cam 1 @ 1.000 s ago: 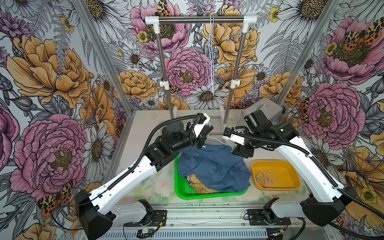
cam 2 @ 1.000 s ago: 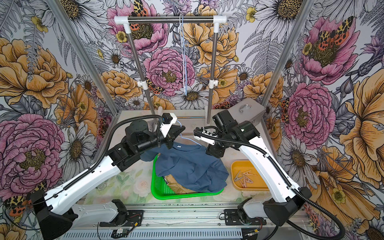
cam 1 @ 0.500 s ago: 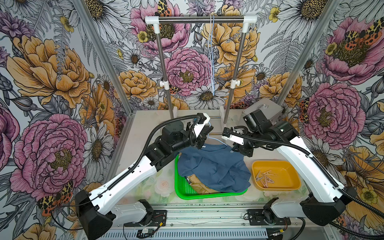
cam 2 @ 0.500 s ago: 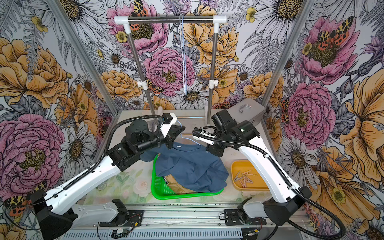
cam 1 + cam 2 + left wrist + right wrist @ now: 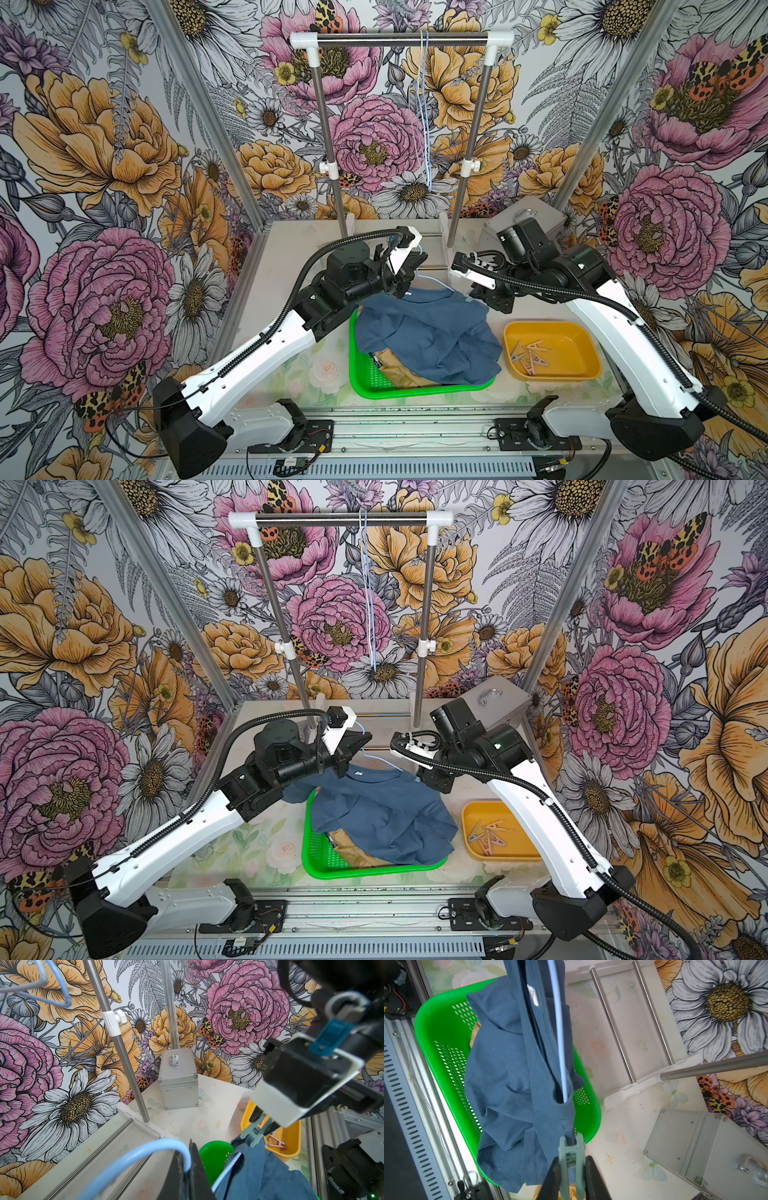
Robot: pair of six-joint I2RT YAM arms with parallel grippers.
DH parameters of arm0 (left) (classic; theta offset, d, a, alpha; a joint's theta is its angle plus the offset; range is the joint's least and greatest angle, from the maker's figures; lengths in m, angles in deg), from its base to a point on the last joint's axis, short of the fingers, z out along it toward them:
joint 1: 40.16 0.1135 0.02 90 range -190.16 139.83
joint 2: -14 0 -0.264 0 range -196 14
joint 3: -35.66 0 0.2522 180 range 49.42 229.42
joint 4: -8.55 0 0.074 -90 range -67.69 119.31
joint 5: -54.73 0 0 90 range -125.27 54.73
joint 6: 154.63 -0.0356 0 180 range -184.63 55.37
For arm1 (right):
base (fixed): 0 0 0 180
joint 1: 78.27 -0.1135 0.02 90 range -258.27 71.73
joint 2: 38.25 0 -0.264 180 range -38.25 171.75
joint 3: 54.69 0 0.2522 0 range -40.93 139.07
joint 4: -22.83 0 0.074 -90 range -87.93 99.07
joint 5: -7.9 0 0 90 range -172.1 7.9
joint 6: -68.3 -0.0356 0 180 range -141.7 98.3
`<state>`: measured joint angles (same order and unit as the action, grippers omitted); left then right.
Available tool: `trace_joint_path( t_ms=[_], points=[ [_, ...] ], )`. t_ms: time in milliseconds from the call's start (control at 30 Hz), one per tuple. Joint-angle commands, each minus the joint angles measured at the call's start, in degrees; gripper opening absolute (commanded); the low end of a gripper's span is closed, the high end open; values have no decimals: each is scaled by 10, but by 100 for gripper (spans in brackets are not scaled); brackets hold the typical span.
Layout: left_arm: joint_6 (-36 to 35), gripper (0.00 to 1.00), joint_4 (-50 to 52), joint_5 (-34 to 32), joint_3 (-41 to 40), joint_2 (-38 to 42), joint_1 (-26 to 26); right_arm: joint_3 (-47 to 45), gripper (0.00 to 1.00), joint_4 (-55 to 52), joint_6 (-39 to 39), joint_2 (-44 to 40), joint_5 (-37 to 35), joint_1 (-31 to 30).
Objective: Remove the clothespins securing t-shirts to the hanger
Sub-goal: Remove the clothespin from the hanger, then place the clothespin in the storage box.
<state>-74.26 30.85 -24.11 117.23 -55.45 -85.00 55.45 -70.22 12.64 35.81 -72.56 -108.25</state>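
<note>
Nearest the arm bases, a green basket sits at the table's centre with a tan t-shirt crumpled inside. At the basket's 3 o'clock, just beside it, a yellow tray holds a small heap of loose clothespins. A slate-blue t-shirt drapes over the basket, its lower part resting on the tan one and its collar lifted toward 12 o'clock on a pale-blue wire hanger. At the shirt's 2 o'clock shoulder, the right gripper is pinched onto the prongs of a mint-green clothespin, whose far end is squeezed open at the blue cloth at the hanger's end. At the collar's 11 o'clock, the left gripper is clenched on the hanger's curved hook, holding it above the table. Farther back, at 1 o'clock, a silver case stands against the wall. At 12 o'clock a metal rack rises, thin cords dangling from its top bar.
</note>
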Motion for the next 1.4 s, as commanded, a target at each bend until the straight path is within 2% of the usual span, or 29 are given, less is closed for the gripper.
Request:
trace_joint_path(
  t_ms=[0, 100, 200, 267, 467, 600, 767, 1000, 1200, 1367],
  points=[
    [-10, 0, -20, 3, 9, -4, -3, 17, 20, -4, -7, -33, -26, 13],
    [-11, 0, -19, 4, 16, -4, -3, -7, 20, -2, 0, -57, -76, 30],
    [-5, 0, -23, 6, 13, -2, -4, -92, 21, 24, 27, -103, -192, 38],
    [-2, 0, -39, 10, 3, 2, -7, -159, 20, 51, 44, -149, -226, 56],
    [-1, 0, -47, 16, 2, 9, -9, -320, 21, 78, 89, -242, -252, 171],
    [5, 0, -55, 27, -3, 9, -13, -396, 21, 95, 80, -261, -253, 216],
    [-2, 0, -56, 37, -6, 11, -14, -473, 22, 168, 59, -251, -283, 234],
    [-5, 0, -56, 32, -15, 31, -14, -565, 26, 206, 30, -212, -292, 263],
    [-6, 0, -56, 28, -22, 37, -14, -613, 38, 229, 19, -204, -290, 264],
    [-5, 0, -55, 30, -18, 32, -14, -637, 42, 240, 19, -199, -290, 264]
  ],
)
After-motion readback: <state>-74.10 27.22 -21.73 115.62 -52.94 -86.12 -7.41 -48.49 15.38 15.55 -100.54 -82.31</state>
